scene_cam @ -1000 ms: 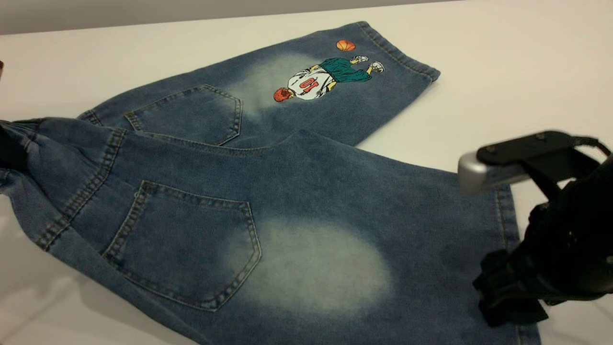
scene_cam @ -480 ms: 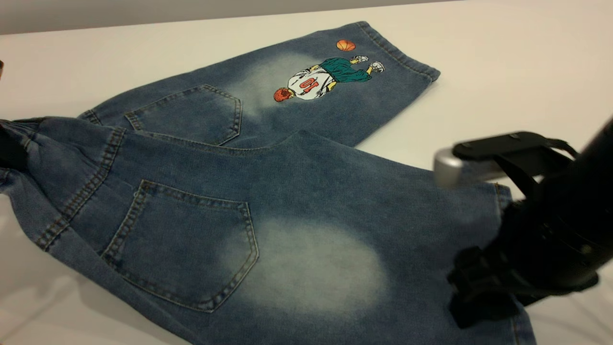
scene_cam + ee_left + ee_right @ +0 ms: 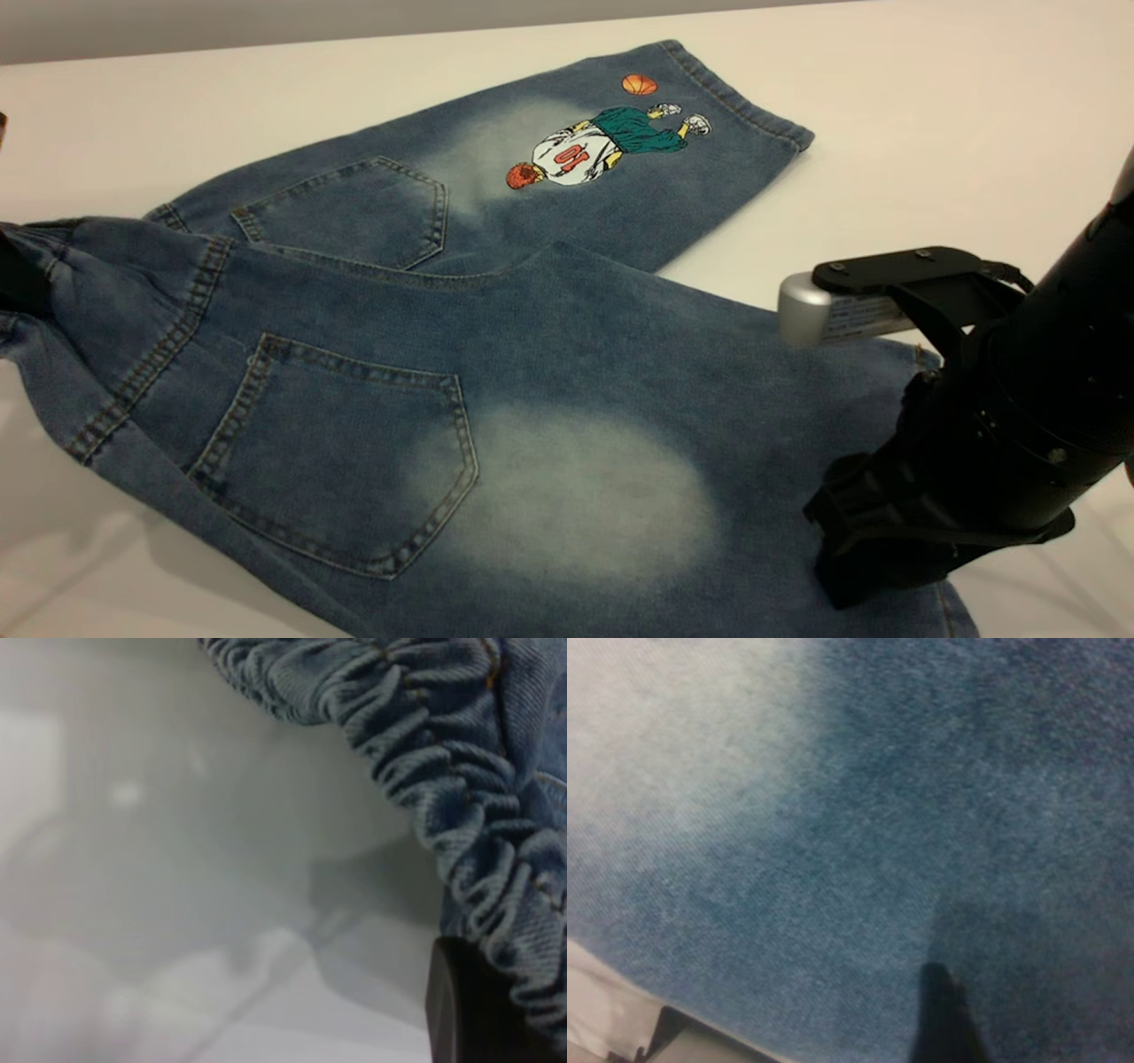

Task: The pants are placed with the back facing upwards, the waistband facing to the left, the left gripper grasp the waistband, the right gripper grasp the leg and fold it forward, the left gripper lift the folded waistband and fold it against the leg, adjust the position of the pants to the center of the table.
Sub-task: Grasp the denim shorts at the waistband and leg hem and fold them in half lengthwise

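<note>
Over the leg's [image 3: 611, 425] hem end, the right gripper [image 3: 855, 567] has slid inward onto the denim, nearing its grasp; its fingers are partly open; whether they are closing I cannot tell. Pants' legs lie flat on the surface [image 3: 930, 115]; the left gripper [image 3: 469, 1010] pinches the waistband [image 3: 443, 771], holding it up.

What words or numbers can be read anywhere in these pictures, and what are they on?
"10": red number on the white jersey of the basketball-player print on the far leg of the pants; it reads rotated in the exterior view.
Small label on the silver-grey cylinder atop the right gripper: too small and blurred to read.
The wrist views show no text.
</note>
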You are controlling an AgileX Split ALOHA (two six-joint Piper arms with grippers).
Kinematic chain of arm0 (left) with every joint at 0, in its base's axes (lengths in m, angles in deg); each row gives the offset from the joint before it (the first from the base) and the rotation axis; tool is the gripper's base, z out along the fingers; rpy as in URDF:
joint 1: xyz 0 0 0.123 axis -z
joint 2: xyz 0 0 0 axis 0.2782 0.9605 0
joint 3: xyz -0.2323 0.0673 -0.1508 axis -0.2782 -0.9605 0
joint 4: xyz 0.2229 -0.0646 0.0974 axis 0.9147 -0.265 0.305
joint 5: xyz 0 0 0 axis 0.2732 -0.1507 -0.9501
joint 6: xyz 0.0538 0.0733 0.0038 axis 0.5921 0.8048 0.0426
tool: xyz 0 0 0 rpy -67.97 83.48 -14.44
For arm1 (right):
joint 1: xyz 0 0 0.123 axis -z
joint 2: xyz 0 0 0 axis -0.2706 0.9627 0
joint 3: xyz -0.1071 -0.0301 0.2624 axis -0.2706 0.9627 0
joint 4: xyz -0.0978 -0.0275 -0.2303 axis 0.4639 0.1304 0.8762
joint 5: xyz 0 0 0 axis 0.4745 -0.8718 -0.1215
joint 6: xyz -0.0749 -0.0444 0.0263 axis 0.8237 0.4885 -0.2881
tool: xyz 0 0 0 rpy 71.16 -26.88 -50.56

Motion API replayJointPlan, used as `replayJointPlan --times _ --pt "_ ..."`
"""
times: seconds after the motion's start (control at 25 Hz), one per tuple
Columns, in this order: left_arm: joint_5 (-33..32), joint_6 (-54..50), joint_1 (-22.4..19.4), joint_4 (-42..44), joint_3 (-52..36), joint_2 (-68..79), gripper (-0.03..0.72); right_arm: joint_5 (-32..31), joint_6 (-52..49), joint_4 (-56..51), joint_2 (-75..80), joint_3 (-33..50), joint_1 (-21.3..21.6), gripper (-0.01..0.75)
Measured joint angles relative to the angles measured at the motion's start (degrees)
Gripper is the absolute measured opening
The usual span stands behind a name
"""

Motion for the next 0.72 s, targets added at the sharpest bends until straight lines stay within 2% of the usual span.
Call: replayJointPlan --times 0.08,0.16,0.24,0.32,0.52,0.72 --pt "-0.1 0.0 0.0 0.0 0.0 0.0 0.124 -0.4 0.9 -0.2 0.8 -0.2 0.0 0.281" --pt "-0.1 0.0 0.0 0.0 0.0 0.0 0.124 -0.9 1.7 -0.2 1.1 -0.5 0.0 0.130" --pt "-0.1 0.0 0.0 0.0 0.0 0.0 0.124 -1.1 1.9 -0.2 1.4 -0.9 0.0 0.041" --pt "-0.1 0.0 0.0 0.0 0.0 0.0 0.124 -1.1 2.0 0.1 1.4 -1.6 0.0 0.014" --pt "-0.1 0.1 0.0 0.0 0.0 0.0 0.124 -0.4 2.6 1.7 -1.5 -2.0 0.1 0.011" --pt "0.0 0.1 0.0 0.0 0.0 0.0 0.124 -4.6 -0.4 5.5 -8.8 -2.0 0.1 0.011"
